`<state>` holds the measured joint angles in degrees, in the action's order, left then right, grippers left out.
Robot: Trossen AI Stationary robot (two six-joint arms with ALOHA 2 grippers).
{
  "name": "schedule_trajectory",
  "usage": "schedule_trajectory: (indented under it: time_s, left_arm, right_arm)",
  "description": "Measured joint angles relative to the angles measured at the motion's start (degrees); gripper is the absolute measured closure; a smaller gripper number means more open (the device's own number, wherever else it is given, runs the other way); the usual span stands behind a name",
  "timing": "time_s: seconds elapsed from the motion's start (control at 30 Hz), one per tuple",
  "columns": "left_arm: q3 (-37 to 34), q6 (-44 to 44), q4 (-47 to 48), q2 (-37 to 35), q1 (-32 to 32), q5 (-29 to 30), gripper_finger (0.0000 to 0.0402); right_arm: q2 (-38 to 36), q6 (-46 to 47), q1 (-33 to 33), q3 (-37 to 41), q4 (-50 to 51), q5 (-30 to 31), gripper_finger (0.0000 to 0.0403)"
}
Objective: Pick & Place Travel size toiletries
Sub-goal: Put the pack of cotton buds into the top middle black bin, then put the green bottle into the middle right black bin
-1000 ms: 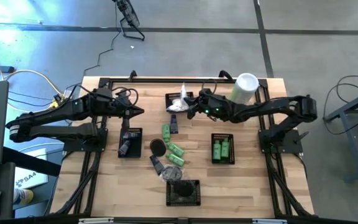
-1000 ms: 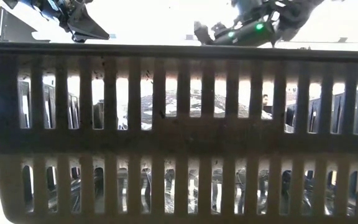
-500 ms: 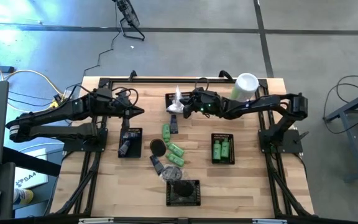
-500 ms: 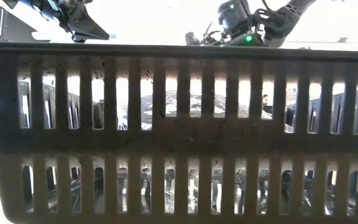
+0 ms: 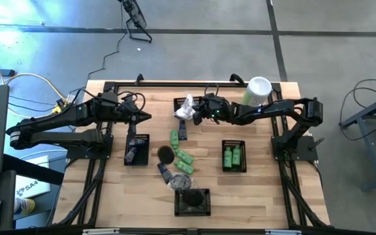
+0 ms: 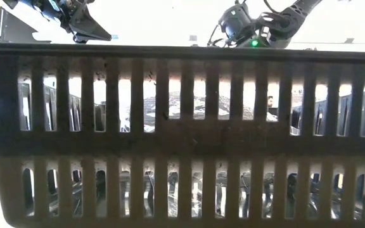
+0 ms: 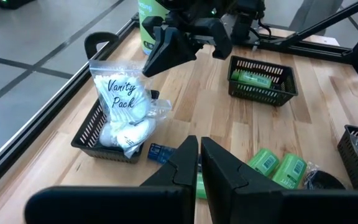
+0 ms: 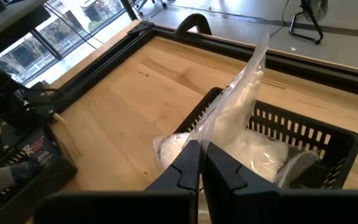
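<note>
A clear "Vanity Pack" bag (image 7: 124, 106) of white items stands in the black mesh basket (image 7: 91, 132) at the table's far edge, its top corner pinched in the closed right gripper (image 5: 195, 112). Green bottles (image 5: 182, 155) lie loose mid-table. The left gripper (image 5: 146, 117), closed and empty, hovers well apart.
</note>
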<state>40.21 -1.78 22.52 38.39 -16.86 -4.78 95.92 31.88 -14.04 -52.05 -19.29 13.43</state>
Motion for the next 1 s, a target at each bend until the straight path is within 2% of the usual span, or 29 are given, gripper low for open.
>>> schedule_trajectory:
  time_s: [0.37,0.77,1.0]
  left_arm:
    - [0.0,0.0,0.09,-0.02,0.0,-0.02,0.0385]
    - [0.0,-0.02,0.17,-0.02,-0.02,-0.18,0.0385]
    - [0.0,-0.02,0.57,-0.01,0.0,-0.24,0.0385]
  right_arm:
    - [0.0,-0.69,0.15,0.0,0.67,0.38,0.0394]
    - [-0.55,-1.99,0.17,0.02,1.87,-3.61,0.0271]
    - [-3.54,-5.2,0.2,0.02,0.62,-9.49,0.025]
